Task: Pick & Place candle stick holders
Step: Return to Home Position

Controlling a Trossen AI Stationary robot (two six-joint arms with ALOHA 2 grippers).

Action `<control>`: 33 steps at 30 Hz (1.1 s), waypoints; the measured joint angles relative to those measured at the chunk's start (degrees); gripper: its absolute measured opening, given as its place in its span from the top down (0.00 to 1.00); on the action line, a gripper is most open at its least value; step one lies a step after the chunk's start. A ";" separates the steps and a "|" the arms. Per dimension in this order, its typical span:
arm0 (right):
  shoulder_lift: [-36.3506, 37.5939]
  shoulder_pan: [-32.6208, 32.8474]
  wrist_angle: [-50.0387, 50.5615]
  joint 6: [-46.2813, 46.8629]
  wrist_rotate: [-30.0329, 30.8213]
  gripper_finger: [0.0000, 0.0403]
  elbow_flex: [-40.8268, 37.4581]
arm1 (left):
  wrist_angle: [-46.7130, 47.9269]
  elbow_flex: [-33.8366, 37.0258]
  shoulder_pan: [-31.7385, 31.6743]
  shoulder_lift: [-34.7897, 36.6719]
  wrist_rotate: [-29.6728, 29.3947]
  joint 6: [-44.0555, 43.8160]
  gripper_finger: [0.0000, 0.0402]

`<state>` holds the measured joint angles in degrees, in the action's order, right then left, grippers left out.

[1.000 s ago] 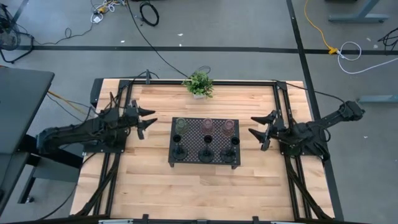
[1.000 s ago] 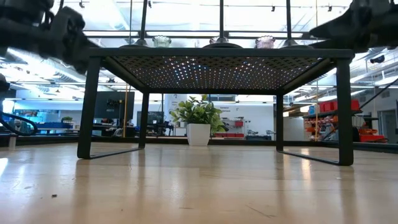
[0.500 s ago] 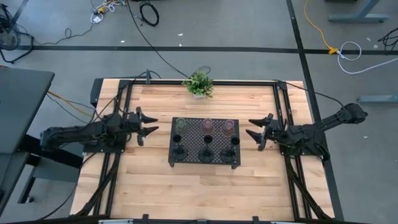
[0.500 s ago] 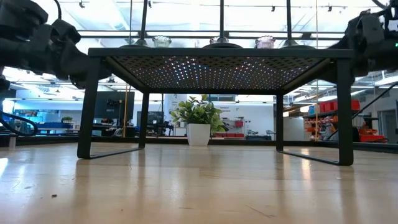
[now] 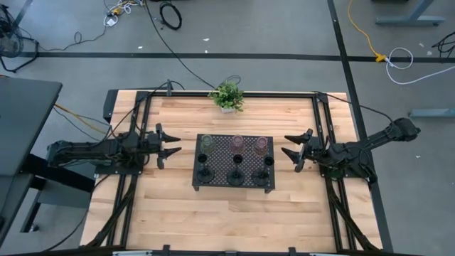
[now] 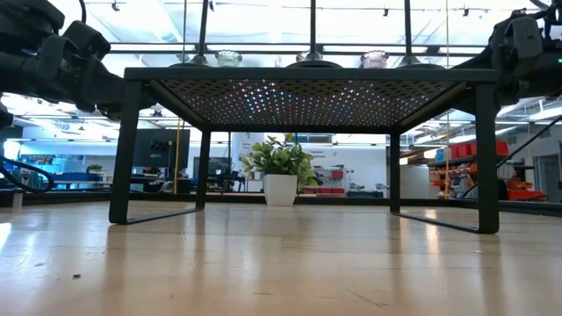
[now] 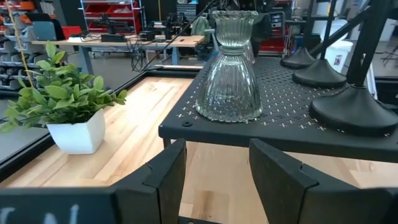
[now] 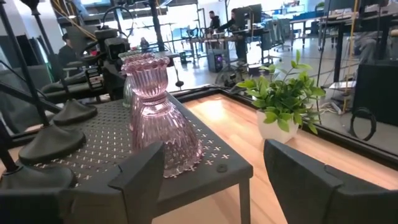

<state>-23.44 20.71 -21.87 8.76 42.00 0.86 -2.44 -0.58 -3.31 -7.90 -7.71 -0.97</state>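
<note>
1. Having lowered the left arm slightly since a second ago, now holding it still beside the tray, jaws apart and empty.
2. Holding the right arm (image 5: 355, 151) beside the tray's other end, barely shifting, jaws likewise apart.
3. Leaving all six candle stick holders (image 5: 238, 142) standing on the tray.
4. Judging placement finished, only homing remaining.

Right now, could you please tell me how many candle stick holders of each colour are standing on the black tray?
Greenish glass holder: 1
Pinkish glass holders: 2
Black holders: 3
Total: 6
</note>
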 joint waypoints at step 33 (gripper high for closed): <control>5.21 -11.60 11.50 -0.23 -6.79 0.32 0.13 | -5.44 0.11 3.13 7.80 0.74 0.08 0.56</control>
<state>-18.23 9.11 -10.37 8.53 35.21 0.99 -7.88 -0.47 -0.19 -0.10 -6.97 -0.89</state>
